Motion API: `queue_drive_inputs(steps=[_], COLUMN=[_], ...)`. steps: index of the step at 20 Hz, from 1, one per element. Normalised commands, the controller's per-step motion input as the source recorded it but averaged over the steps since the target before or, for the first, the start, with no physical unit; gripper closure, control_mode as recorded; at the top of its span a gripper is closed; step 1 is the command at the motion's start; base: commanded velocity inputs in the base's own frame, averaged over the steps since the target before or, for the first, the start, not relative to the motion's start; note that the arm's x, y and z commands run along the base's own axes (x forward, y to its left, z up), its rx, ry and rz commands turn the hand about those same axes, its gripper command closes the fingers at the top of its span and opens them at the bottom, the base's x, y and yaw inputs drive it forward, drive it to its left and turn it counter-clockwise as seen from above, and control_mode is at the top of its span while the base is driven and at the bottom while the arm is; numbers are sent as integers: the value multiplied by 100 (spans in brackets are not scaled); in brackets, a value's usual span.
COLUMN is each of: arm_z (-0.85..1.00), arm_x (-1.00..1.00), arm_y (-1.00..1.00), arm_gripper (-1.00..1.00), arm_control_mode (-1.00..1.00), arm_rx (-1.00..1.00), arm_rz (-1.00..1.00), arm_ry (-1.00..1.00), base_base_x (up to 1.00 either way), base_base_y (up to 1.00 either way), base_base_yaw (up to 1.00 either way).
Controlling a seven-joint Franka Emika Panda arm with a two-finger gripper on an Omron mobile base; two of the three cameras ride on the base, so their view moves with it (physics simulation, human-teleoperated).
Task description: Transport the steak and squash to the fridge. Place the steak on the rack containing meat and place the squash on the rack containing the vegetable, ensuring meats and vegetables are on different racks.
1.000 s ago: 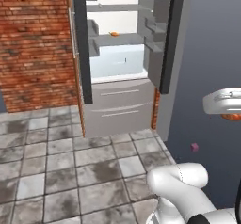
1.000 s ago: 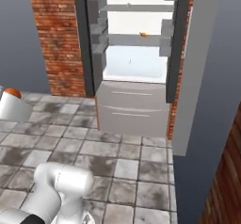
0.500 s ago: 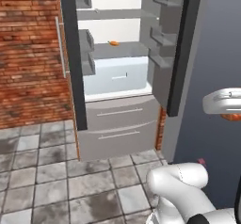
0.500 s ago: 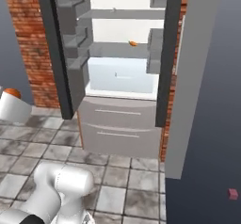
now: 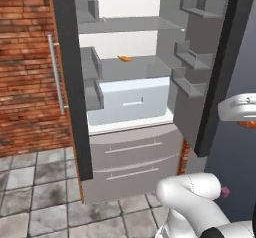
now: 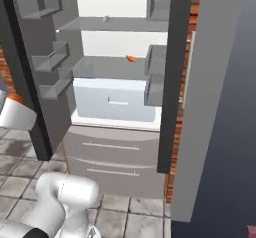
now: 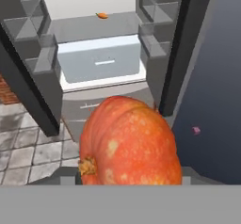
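Base has driven closer; fridge (image 5: pixel 130 107) now looms larger, both doors open. Gripper (image 7: pixel 129 183) is clamped on the orange squash (image 7: pixel 129 143), held up facing the shelves. Carrot-like vegetable (image 5: pixel 124 58) lies on the middle rack (image 5: pixel 135 69). Small pink lump (image 7: pixel 196 130) sits low at right, outside the fridge.

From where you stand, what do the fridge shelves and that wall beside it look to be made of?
The fridge shelves look like tinted grey glass: see-through, with shiny front edges, though clear plastic is possible. The wall looks like rough red brick, with pale mortar lines between the courses.
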Motion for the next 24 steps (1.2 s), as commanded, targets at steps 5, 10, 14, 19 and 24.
queue_drive_inputs(steps=[5, 10, 14, 19, 24], arm_z=[0, 0, 0, 0, 0], arm_x=[0, 0, 0, 0, 0], arm_y=[0, 0, 0, 0, 0], arm_gripper=[100, 100, 100, 100, 100], arm_control_mode=[100, 100, 100, 100, 100], arm_rx=[0, 0, 0, 0, 0], arm_rz=[0, 0, 0, 0, 0], arm_ry=[0, 0, 0, 0, 0], base_base_x=[95, 98, 100, 100, 100], base_base_y=[-10, -30, 3, -2, -21], base_base_yaw=[1, 7, 5, 6, 14])
